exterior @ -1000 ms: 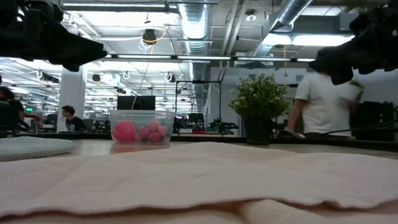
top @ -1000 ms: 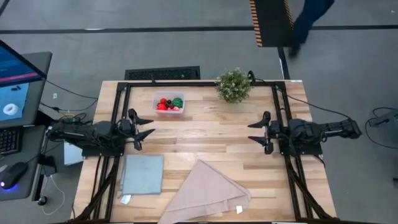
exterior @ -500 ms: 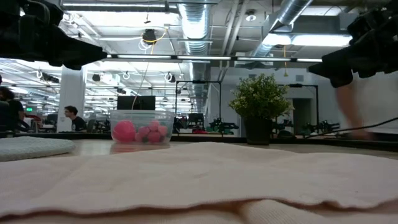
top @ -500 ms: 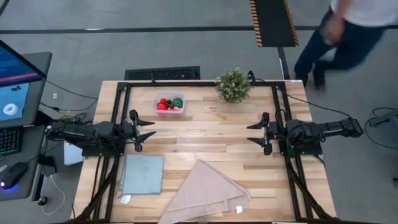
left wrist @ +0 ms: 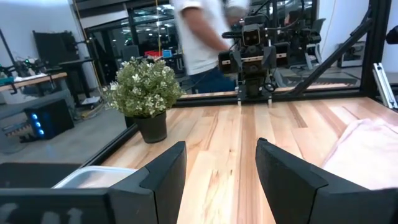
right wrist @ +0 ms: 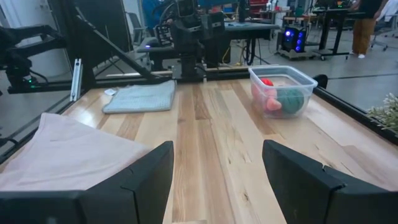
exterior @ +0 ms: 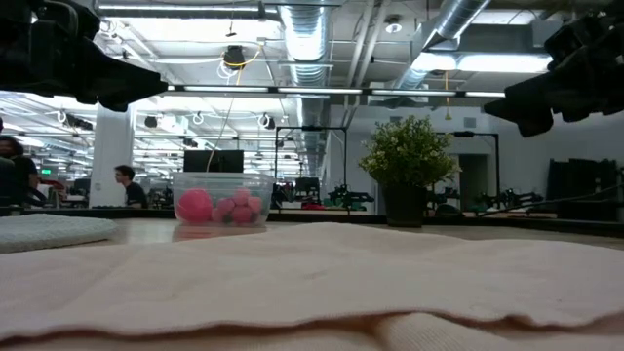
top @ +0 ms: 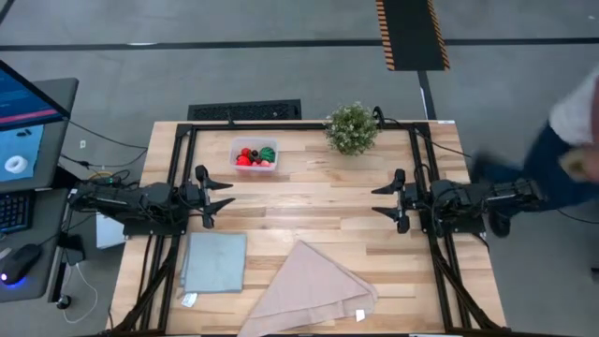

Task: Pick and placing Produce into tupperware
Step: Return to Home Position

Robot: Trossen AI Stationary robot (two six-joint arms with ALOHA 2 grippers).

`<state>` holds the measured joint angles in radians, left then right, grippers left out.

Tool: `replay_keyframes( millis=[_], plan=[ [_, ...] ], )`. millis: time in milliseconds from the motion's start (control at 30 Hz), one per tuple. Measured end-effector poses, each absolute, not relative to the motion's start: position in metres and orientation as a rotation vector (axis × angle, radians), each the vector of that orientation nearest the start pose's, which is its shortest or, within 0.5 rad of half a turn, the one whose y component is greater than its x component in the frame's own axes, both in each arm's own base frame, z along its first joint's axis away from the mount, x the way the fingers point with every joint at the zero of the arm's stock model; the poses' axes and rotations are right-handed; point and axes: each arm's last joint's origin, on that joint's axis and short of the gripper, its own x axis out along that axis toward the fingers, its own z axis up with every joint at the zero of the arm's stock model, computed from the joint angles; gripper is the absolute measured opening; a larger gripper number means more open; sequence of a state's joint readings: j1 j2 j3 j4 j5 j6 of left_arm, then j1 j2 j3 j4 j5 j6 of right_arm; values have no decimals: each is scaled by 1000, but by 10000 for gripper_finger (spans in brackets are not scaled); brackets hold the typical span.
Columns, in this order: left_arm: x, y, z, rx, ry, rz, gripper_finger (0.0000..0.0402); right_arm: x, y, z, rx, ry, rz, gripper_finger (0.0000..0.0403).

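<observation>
Against the frame a second earlier, the left gripper [top: 227, 192] is seen shifted slightly toward the near side of the bench [top: 318, 201], while the right gripper [top: 376, 199] is held almost where it was. The person [top: 571, 140], seen earlier beyond the far right corner, is now found beside the right arm's base. In the low view the person is no longer seen behind the potted plant [exterior: 405, 166].

Both grippers are held above the bench at its left and right edges, facing each other, each with its fingers spread and nothing between them.

A grey-blue cloth [top: 214, 263] is laid flat near the left arm, and a folded pink cloth [top: 314, 292] is spread at the near edge. In the low view, the foreground is filled by this pink cloth.

The tupperware [top: 235, 150] is set at the far left of the bench, well apart from both grippers and left of the plant. Its long axis is laid parallel to the far edge. The Produce [top: 247, 158] is gathered inside it, red pieces to the left and a round green one to the right.
</observation>
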<state>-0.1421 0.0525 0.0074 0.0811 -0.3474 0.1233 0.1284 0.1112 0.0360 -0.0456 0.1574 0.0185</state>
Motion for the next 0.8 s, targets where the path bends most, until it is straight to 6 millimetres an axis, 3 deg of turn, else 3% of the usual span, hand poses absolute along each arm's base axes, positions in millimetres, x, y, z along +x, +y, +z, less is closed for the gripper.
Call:
replay_keyframes(
  millis=[800],
  plan=[
    [99,-4,169,128,-20,207,183,102,9,163,1,120,-30,271]
  ],
)
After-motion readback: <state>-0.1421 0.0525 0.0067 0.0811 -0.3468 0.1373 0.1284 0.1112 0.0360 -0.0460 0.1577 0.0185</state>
